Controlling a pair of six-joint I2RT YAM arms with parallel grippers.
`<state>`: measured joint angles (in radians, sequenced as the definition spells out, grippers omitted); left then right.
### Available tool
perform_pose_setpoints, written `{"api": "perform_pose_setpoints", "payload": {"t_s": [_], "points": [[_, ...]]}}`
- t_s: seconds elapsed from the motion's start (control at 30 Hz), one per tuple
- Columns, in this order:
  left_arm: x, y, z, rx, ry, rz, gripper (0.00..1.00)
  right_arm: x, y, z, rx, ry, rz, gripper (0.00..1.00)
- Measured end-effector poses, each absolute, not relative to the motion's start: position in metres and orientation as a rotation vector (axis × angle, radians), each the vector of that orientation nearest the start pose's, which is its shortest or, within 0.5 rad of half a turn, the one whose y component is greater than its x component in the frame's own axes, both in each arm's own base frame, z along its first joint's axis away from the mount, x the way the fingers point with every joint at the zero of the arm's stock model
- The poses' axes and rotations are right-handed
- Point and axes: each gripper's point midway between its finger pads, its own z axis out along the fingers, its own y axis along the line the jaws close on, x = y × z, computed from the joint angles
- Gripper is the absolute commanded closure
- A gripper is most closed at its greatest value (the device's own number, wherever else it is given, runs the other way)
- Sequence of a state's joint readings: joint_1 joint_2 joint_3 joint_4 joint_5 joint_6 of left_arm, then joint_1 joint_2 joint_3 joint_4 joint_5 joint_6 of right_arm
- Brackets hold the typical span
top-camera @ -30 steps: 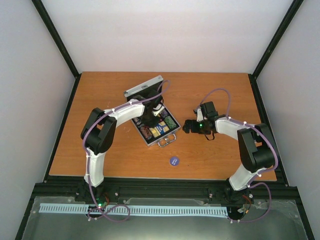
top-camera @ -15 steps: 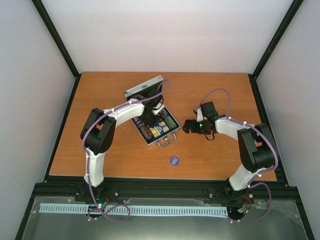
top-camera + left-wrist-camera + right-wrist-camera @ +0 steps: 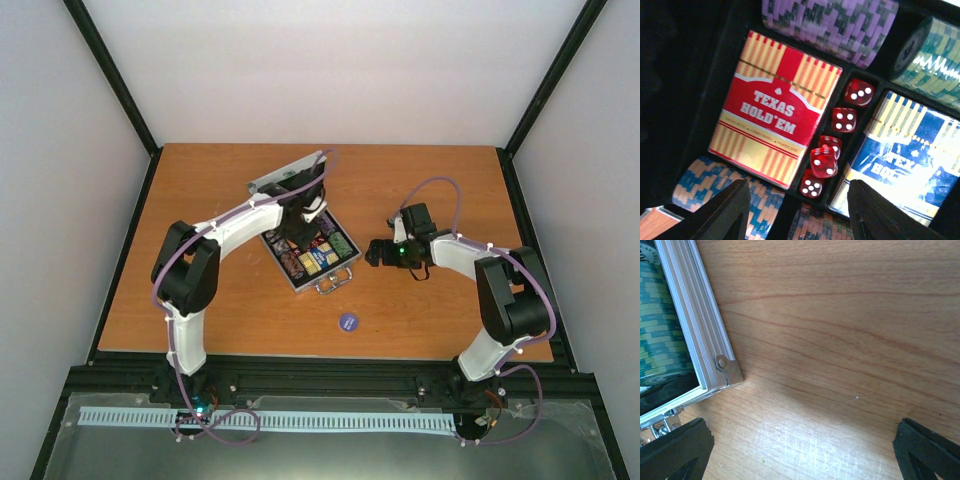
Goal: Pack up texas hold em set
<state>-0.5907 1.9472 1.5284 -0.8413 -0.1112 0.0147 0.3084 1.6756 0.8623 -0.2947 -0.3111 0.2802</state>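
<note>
The silver case of the texas hold em set lies open mid-table, its lid raised at the back. My left gripper hovers over it, open and empty. Below it the red-orange card box lies in its slot. Several red dice fill the narrow channel, and one die rests on top of the others. A blue card box and purple, green and blue chip stacks surround them. The blue-purple disc lies on the table in front of the case. My right gripper is open just right of the case.
In the right wrist view the case's aluminium corner and green chips sit at the left, with the right gripper over the bare wooden table. Black frame rails border the table.
My left gripper has opened over the dice channel and risen slightly toward the lid; its elbow has shifted left. The right arm has not moved.
</note>
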Motion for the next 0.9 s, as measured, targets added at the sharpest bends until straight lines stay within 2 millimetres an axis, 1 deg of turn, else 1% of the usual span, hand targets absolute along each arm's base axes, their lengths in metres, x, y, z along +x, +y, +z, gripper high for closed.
{"api": "perform_pose_setpoints", "payload": {"t_s": [0.13,0.27,0.33,0.47,0.9], "points": [[0.383,-0.229,0.088,0.792,2.679,0.048,0.43,0.332,0.161,0.027,-0.139,2.726,0.596,0.0],[0.391,-0.234,0.091,0.771,2.67,0.048,0.43,0.332,0.161,0.027,-0.139,2.726,0.596,0.0],[0.394,-0.234,0.089,0.769,2.674,0.055,0.43,0.332,0.161,0.027,-0.139,2.726,0.596,0.0],[0.392,-0.232,0.078,0.778,2.701,0.076,0.43,0.332,0.161,0.027,-0.139,2.726,0.596,0.0],[0.386,-0.227,0.068,0.761,2.735,0.092,0.43,0.332,0.161,0.026,-0.14,2.726,0.596,0.0]]}}
